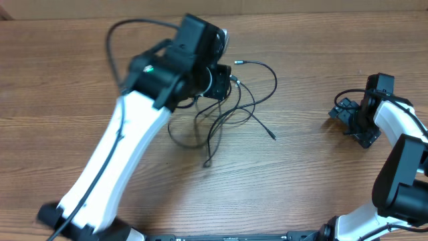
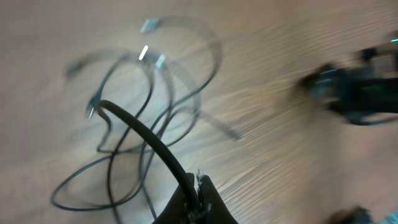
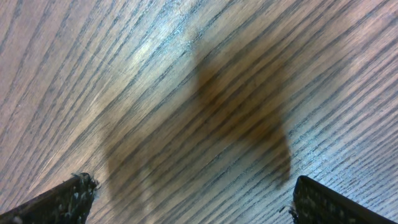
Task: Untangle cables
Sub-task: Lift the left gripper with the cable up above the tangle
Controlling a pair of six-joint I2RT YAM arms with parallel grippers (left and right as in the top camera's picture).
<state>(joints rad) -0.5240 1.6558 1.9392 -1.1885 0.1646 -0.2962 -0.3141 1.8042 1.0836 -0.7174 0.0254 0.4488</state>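
One strand (image 2: 142,132) of the cables (image 1: 235,107) rises straight out of the left gripper (image 2: 198,198), arching away over the rest of the heap. That is where trouble would likely start: the strand loops through several others, so a firm pull could drag the whole bundle across the table (image 1: 314,187) or draw a knot tight instead of freeing a cord. The thin cord could also slip from the grip. This claw's fingers are pressed together, pinching that one strand, and nothing else appears to be caught between them. Just beyond it, the tangle lies on the wood near the middle of the table as crossing loops, with a few silvery plug tips (image 2: 144,53) at its far edge and one loose end trailing towards the right. Well apart, at the right side of the table, the right gripper (image 1: 353,122) has its fingers spread wide above bare wood, holding and touching nothing, so it offers no help in pinning the heap down.
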